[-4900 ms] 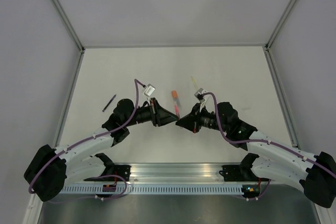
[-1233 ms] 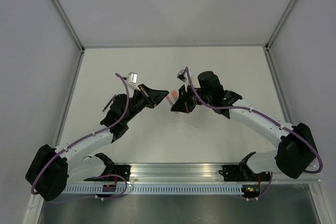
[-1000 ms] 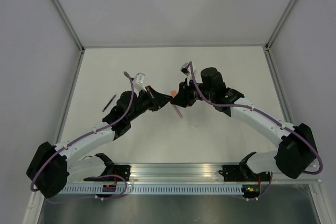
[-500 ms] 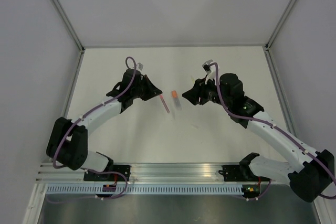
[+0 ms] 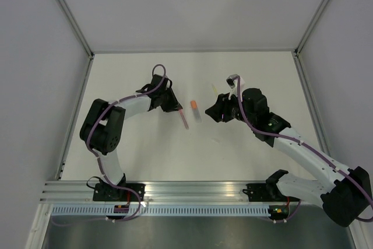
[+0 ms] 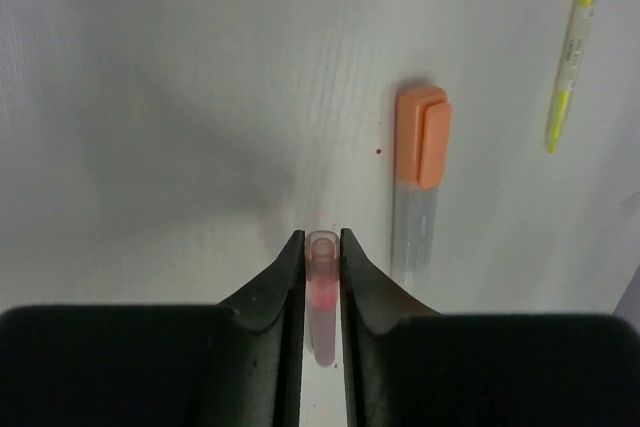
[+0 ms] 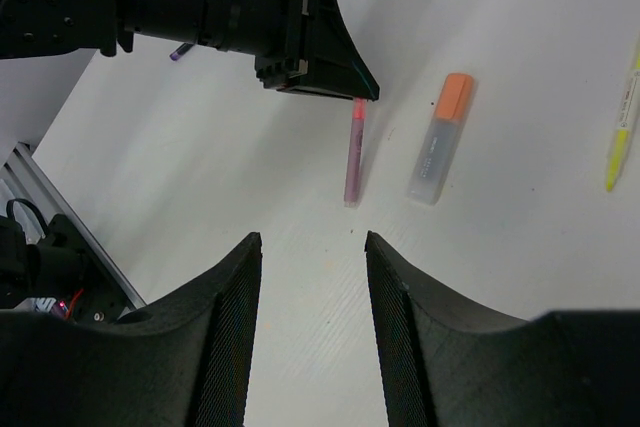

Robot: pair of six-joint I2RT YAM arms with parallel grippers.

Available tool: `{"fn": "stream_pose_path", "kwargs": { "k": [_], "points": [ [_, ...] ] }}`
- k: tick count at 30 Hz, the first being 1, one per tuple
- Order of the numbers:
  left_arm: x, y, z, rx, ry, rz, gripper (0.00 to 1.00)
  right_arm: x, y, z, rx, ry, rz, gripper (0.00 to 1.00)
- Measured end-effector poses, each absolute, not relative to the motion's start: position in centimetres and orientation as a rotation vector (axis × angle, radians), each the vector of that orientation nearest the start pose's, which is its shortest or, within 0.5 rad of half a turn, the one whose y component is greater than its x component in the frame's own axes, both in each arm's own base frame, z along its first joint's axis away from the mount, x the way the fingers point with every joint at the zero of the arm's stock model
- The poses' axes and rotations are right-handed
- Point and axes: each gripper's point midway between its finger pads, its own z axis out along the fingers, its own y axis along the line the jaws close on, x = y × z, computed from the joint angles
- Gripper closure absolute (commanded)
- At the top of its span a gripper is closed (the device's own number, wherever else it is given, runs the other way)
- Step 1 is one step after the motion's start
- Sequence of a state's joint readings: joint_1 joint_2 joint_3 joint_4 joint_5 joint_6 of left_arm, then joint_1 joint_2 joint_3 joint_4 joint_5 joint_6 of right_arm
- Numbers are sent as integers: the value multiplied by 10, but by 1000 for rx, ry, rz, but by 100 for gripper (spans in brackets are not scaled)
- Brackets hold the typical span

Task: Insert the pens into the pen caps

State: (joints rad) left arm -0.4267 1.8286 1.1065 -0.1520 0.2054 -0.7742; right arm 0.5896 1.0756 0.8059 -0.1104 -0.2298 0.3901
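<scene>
left gripper (image 6: pixel 322 241) clamped on the pink pen (image 6: pixel 322 299) — orange cap (image 6: pixel 422 137) just right of it, right gripper (image 7: pixel 310 242) part open

Left wrist view: the pink pen (image 6: pixel 322 297) stays in sight between the left tool's (image 6: pixel 322 245) fingers (image 6: pixel 283 292); cannot tell whether they press it or only flank it. Yellow pen (image 6: pixel 577 42) runs off the top edge here, and off the right edge in the right wrist view. Lettering on its barrel too blurred to read.
</scene>
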Motion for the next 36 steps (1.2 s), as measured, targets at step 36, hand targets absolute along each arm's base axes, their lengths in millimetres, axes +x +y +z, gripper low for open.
{"fn": "stream_pose_path", "kwargs": {
  "k": [36],
  "points": [
    [410, -19, 156, -197, 2405, -20, 37, 263, 249, 192, -359, 2046, 889, 48]
  ]
}}
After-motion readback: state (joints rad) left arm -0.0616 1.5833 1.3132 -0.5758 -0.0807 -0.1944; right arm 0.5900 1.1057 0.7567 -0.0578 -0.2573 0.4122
